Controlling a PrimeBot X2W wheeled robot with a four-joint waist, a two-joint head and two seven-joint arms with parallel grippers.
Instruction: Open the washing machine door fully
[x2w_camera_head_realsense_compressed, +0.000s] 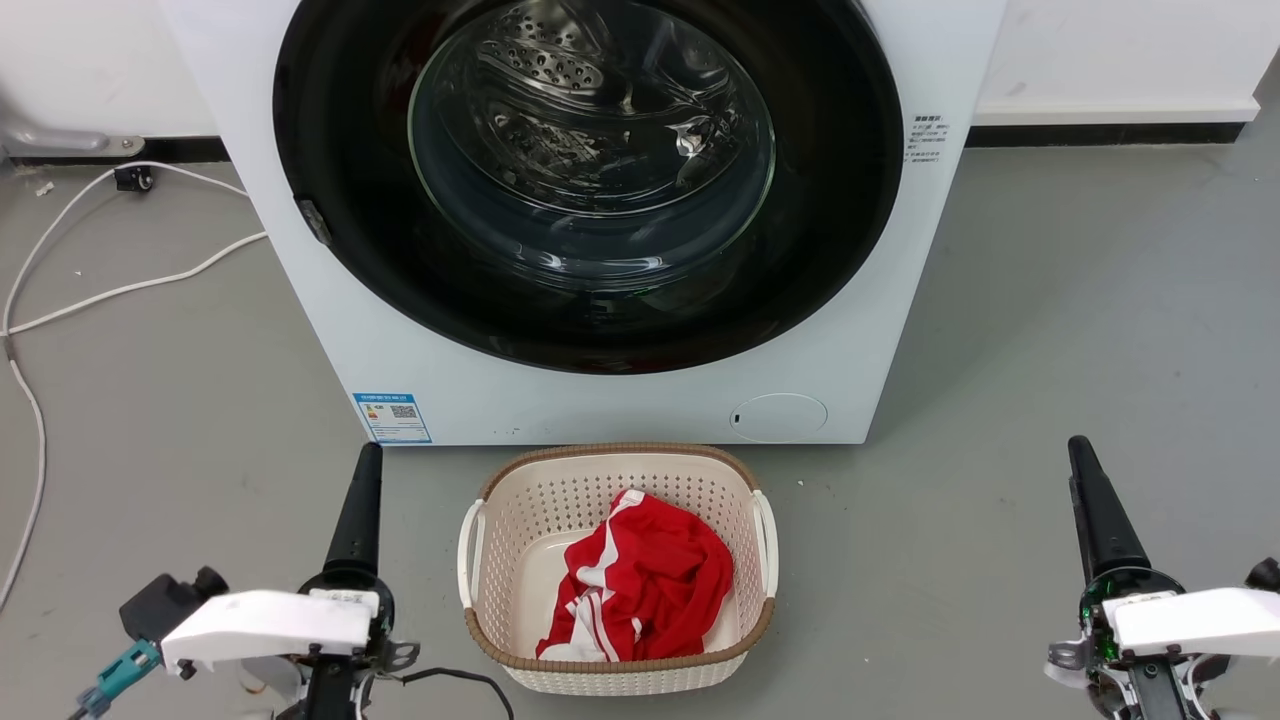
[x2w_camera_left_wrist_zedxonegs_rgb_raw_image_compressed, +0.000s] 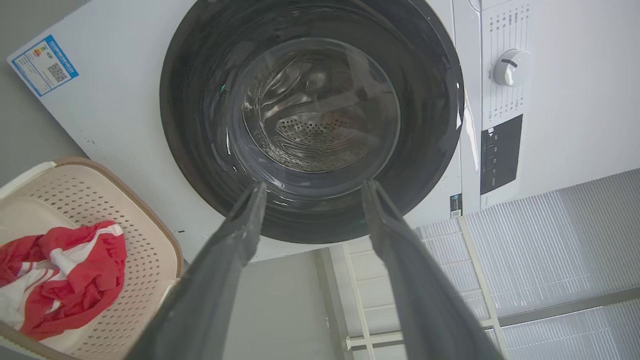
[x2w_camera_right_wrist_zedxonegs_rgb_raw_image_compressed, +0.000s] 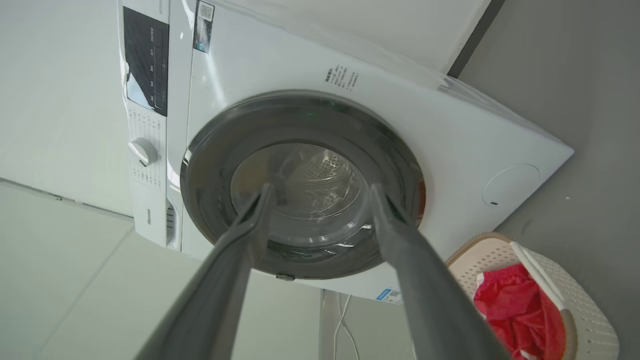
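Evidently nothing is done yet: the washing machine door (x2w_camera_head_realsense_compressed: 590, 170) seems shut flush on the front of the washing machine (x2w_camera_head_realsense_compressed: 600, 405). The left gripper (x2w_camera_left_wrist_zedxonegs_rgb_raw_image_compressed: 312, 192) and right gripper (x2w_camera_right_wrist_zedxonegs_rgb_raw_image_compressed: 322, 192) gape empty, well apart from it.

**Basket, garment and cables on a grey floor**

In the head view a cream perforated basket (x2w_camera_head_realsense_compressed: 615, 452) with a brown woven rim stands at six o'clock on the grey floor (x2w_camera_head_realsense_compressed: 1050, 330); a crumpled red and white garment (x2w_camera_head_realsense_compressed: 650, 580) lies inside it; white cables (x2w_camera_head_realsense_compressed: 120, 290) trail at nine o'clock; a black skirting strip (x2w_camera_head_realsense_compressed: 1100, 133) runs at two o'clock beneath the white wall (x2w_camera_head_realsense_compressed: 1120, 50).
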